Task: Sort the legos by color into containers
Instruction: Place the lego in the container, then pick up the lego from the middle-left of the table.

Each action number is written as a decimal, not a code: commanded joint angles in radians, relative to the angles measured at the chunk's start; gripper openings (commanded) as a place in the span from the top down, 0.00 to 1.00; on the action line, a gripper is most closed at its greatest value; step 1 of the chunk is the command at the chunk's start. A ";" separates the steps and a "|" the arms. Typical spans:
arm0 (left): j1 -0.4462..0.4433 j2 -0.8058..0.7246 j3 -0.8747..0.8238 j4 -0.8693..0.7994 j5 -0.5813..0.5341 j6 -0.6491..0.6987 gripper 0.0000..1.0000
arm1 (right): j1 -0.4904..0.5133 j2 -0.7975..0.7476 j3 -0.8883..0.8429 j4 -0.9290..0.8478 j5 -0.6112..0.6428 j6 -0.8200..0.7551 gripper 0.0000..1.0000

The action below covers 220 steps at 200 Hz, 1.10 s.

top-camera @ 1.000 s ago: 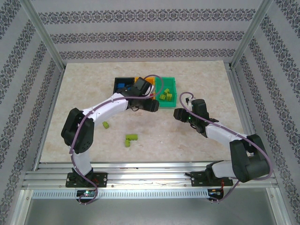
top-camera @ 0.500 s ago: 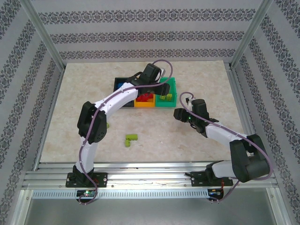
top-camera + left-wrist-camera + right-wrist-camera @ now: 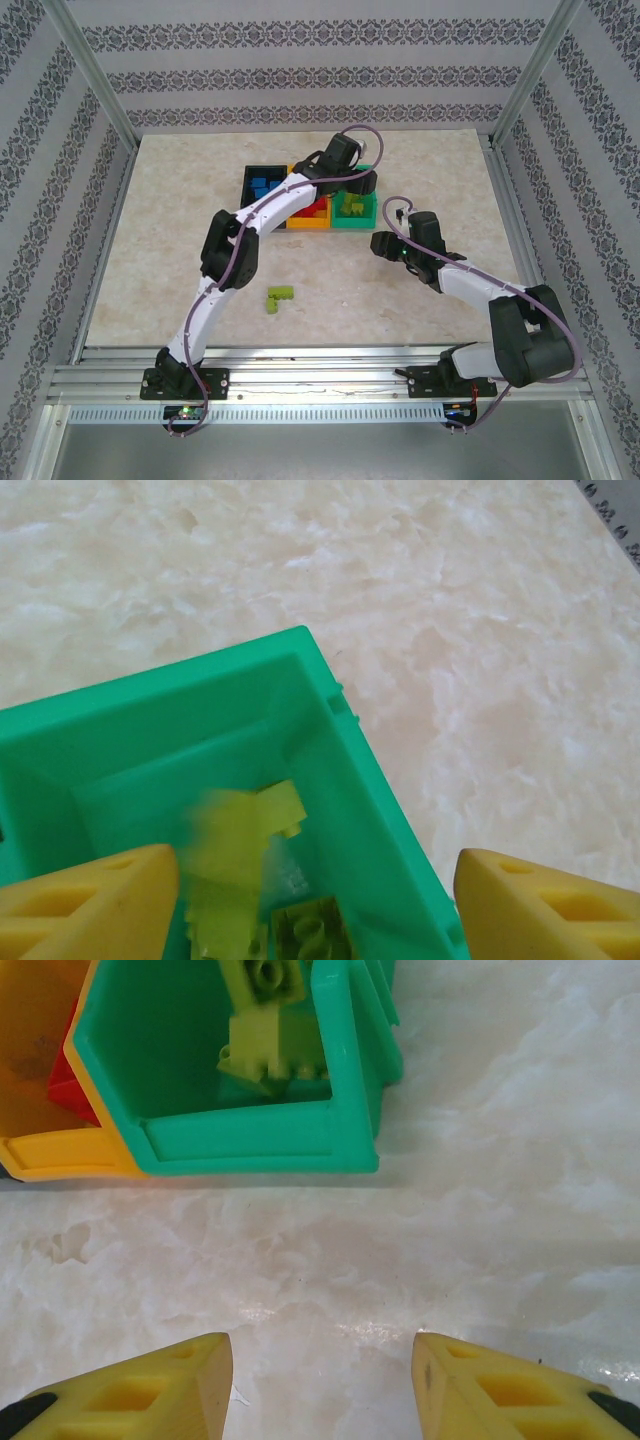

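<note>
- Hovering over the far end of the green bin point(image 3: 200, 675), the left pincer point(image 3: 318, 865) has its yellow fingers spread wide, and nothing is pinched between them.
- A blurred yellow-green brick point(image 3: 240, 825) is inside the green bin, below the left pincer and nearer its left finger. Whether it touches that finger cannot be told.
- Further yellow-green bricks point(image 3: 265, 1030) lie inside the green bin, toward its right wall.
- The right pincer point(image 3: 320, 1380) is on the near side of the green bin and close to it. Its fingers are spread over bare bench point(image 3: 480, 1210), and it pinches nothing.
- The orange bin point(image 3: 308, 226) stands against the left wall of the green bin and holds red bricks point(image 3: 316, 208).
- The black bin point(image 3: 247, 190) stands left of the green bin, on the far side of the orange bin. It holds blue bricks point(image 3: 265, 186).
- Loose yellow-green bricks point(image 3: 280, 296) lie on the bench, well apart from the green bin, nearer the arm bases and to its left.
</note>
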 commanded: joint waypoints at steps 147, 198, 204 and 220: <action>-0.001 -0.656 -0.941 0.302 0.025 -0.063 0.21 | 0.002 0.014 0.019 0.036 -0.013 0.002 0.49; -0.001 -0.810 -1.156 0.195 -0.016 -0.033 0.21 | 0.004 0.005 0.014 0.032 -0.005 -0.003 0.49; -0.001 -0.824 -1.175 0.185 -0.027 -0.029 0.21 | 0.005 0.003 0.014 0.031 -0.002 -0.003 0.49; -0.001 -0.851 -1.210 0.146 -0.049 -0.020 0.21 | 0.005 -0.002 0.013 0.026 0.004 -0.007 0.48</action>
